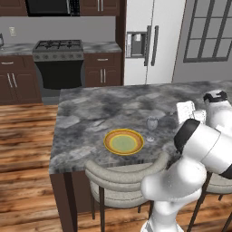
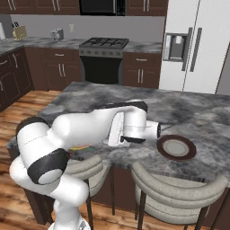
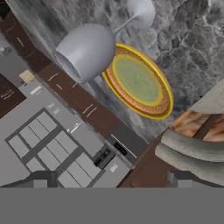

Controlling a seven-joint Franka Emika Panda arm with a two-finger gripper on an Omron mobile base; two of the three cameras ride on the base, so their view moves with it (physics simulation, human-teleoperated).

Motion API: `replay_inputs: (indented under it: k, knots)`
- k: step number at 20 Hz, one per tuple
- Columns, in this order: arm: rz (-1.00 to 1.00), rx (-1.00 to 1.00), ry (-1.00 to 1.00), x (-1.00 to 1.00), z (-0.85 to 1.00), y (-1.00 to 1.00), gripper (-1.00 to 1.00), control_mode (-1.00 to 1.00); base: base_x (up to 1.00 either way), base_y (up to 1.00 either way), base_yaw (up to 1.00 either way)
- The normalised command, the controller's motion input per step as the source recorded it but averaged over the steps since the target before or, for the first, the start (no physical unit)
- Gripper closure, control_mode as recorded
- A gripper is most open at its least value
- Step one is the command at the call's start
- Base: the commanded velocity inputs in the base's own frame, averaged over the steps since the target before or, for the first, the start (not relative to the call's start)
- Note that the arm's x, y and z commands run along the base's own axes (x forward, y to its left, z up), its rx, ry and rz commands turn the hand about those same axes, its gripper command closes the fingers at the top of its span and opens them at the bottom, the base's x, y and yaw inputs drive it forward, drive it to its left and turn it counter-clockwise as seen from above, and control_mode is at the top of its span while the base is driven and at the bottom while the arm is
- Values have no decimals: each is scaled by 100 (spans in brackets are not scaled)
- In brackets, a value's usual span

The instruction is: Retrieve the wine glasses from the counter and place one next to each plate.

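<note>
Wood floor (image 1: 25, 136), dark cabinets (image 1: 16, 81) (silver handles); white fridge (image 1: 149, 41), window (image 1: 210, 29)

Clear wine glass (image 3: 89, 50) just beside yellow-orange plate (image 3: 162, 103) on grey marbled counter (image 3: 192, 39)

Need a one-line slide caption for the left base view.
Wine glass standing beside the yellow plate on the marbled counter, arm raised at right.
</note>
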Motion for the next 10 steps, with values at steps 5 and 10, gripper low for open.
replay_inputs:
  k: [5, 10]
  knots:
    - [0, 0, -11, -57, 89, 67, -100, -100, 0, 0, 0]
    - [0, 2, -12, -48, 76, 37, -100, -100, 0, 0, 0]
